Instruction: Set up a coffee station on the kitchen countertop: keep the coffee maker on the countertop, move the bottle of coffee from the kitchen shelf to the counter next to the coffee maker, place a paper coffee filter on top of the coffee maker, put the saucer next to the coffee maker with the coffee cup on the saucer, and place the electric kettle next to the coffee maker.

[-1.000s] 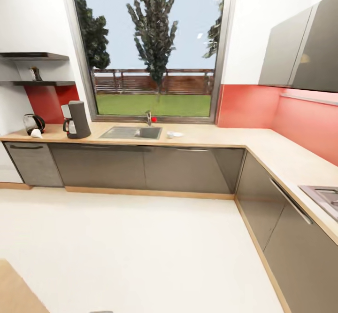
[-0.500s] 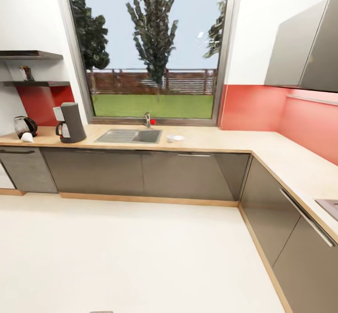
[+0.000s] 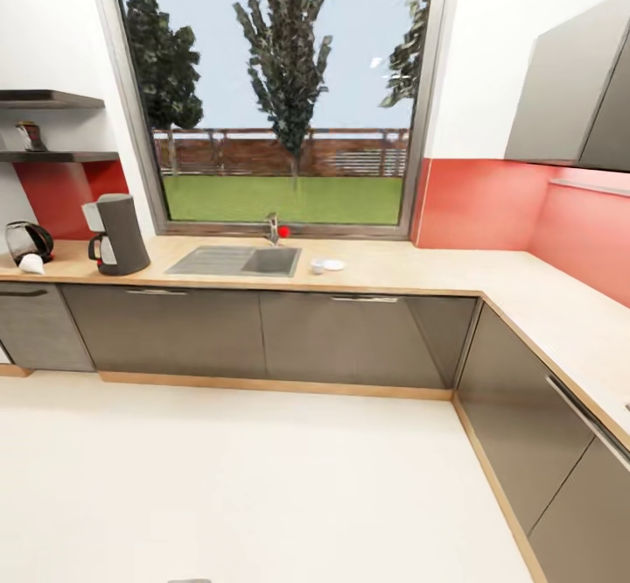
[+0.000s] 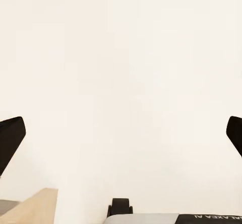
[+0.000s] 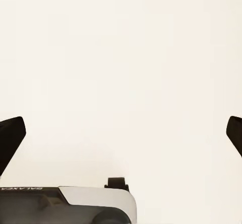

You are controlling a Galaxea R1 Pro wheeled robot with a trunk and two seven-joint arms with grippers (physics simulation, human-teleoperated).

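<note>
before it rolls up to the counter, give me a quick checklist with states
1. Coffee maker on the countertop: ok.
2. Bottle of coffee off the shelf: not ok, it stands on it.
3. Electric kettle next to the coffee maker: ok.
4. Coffee cup on the saucer: not ok, beside it, right of the sink.
5. Left tool and right tool open and empty: ok.

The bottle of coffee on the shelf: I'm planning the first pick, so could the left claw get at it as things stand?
Probably not yet. The bottle of coffee sits on the shelf far across the floor, above the counter. The left claw is open over bare floor, so the base must drive closer.
</note>
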